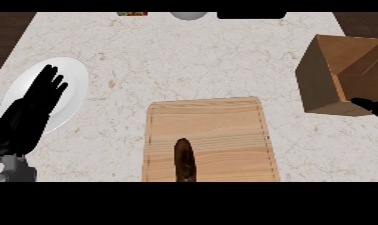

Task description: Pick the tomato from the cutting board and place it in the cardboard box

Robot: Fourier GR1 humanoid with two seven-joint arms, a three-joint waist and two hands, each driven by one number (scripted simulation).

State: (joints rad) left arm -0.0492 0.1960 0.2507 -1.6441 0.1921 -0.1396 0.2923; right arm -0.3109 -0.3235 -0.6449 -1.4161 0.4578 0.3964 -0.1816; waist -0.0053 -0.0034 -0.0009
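Resting open, the left robot hand (pixel 33 104) lies with straight, relaxed fingers over a white plate (pixel 74 84) and holds nothing. It looks parked out of the way rather than working. Of the right robot hand (pixel 365 104) only a black sliver shows at the far side of the view, touching or overlapping the near lower corner of the cardboard box (pixel 328 81). Whether it is clenched, released or grasping anything cannot be told.

No tomato can be seen anywhere. It may be hidden in that right robot hand or inside the box, but this is only a guess. What lies on the cutting board (pixel 214 124), between the two hands and nearer the left one, is a long, dark brown, rounded thing (pixel 183 161) on the board's near part, lengthways towards the robot.

The board is pale wood with a fine grain and a groove running round its edge, flat on the tabletop (pixel 184 54), which is cream stone with faint brown veins. The box is plain brown card with flat walls and sharp folds, open-topped and turned at an angle, so its mouth faces up for a drop from above. The plate is smooth and glossy. Beyond both hands, at the tabletop's far edge, sit a grey bowl (pixel 189 15), a small red-and-green item (pixel 133 13) and a flat black shape (pixel 251 15).
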